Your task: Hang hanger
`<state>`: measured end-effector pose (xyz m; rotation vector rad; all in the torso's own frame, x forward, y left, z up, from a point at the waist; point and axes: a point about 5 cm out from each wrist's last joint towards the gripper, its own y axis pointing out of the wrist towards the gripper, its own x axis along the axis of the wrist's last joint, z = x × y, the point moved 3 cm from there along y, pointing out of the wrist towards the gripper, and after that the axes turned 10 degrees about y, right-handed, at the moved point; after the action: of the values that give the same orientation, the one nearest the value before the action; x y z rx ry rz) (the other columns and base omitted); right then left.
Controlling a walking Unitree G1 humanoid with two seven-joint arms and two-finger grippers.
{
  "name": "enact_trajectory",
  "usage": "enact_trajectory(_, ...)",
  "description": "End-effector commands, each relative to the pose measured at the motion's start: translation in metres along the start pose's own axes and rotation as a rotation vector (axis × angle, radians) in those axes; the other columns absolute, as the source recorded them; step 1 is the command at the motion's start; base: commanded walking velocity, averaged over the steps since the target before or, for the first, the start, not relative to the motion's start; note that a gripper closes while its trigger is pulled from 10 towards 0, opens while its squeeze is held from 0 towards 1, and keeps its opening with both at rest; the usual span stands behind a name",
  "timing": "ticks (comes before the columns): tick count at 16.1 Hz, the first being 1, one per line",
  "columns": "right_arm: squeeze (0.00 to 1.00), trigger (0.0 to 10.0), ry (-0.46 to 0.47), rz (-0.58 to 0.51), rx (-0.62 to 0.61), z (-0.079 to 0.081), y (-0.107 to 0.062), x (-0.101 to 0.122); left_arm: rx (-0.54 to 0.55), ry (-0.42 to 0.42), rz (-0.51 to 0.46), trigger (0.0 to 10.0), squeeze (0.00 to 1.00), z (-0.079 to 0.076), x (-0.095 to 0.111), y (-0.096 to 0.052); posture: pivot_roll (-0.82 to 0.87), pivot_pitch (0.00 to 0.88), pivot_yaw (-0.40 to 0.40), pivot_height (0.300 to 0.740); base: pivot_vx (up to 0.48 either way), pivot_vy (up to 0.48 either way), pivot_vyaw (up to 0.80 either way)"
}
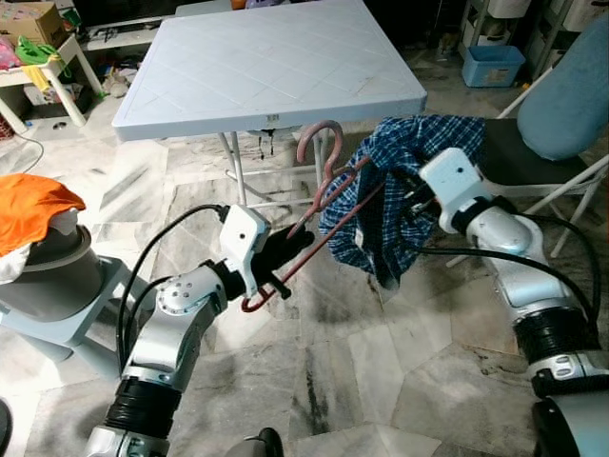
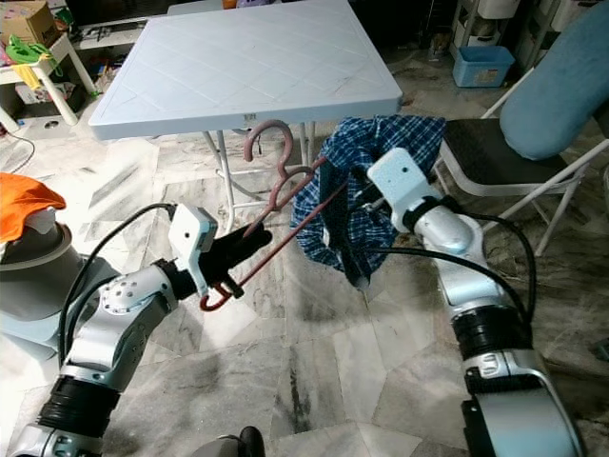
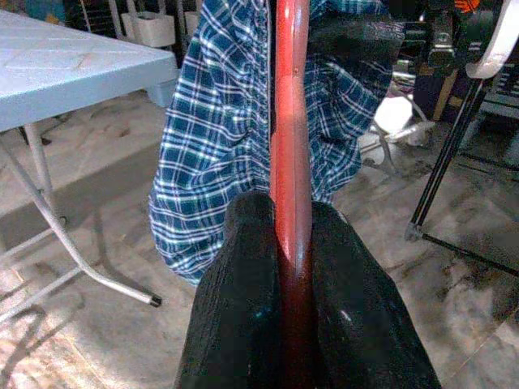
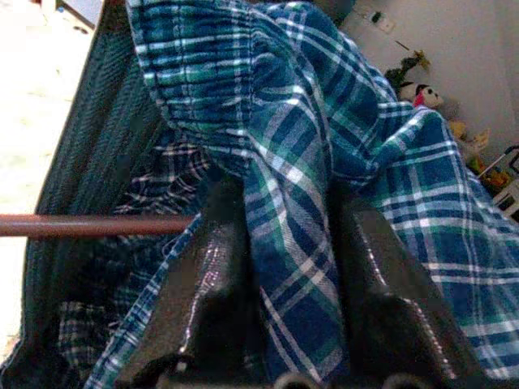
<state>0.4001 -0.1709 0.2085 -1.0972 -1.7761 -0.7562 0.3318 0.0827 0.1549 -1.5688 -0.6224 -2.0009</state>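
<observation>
Our left gripper [image 3: 292, 267] pinches the red hanger [image 1: 319, 214] by its upper sloping arm, fingers narrow around it. Our right gripper [image 4: 284, 267] clamps the blue plaid shirt [image 1: 409, 181], draped over the hanger's far end, beside the white folding table [image 1: 276, 67].

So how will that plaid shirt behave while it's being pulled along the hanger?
Probably floppy: the plaid shirt sags in folds off the red hanger. It likely bunches rather than slides, since the right gripper already pinches a gathered fold. The hanger looks rigid, clamped by the left gripper.
</observation>
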Motion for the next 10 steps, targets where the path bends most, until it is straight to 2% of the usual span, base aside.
enact_trajectory(1, 0.00, 0.0, 0.008, -0.006, -0.003, -0.005, -0.001, 0.002, -0.002, 0.018, -0.022, 0.0, 0.00, 0.001, 0.007, -0.003, -0.08, 0.125, 0.084, 0.740, 0.000, 0.000, 0.00)
enact_trajectory(5, 0.00, 0.0, 0.058, -0.012, 0.006, -0.011, -0.004, 0.002, -0.003, 0.023, -0.014, 0.0, 0.00, 0.003, 0.006, -0.004, -0.08, 0.122, 0.084, 0.740, 0.000, 0.000, 0.00)
enact_trajectory(8, 0.00, 0.0, 0.143, -0.050, 0.047, -0.012, -0.006, 0.009, 0.034, 0.026, -0.002, 0.0, 0.00, 0.009, 0.002, -0.010, -0.08, 0.119, 0.082, 0.740, 0.000, 0.000, 0.00)
enact_trajectory(10, 0.00, 0.0, 0.164, -0.067, 0.051, -0.013, -0.006, 0.012, 0.038, 0.028, 0.011, 0.0, 0.00, 0.009, -0.002, -0.014, -0.08, 0.118, 0.082, 0.740, 0.000, 0.000, 0.00)
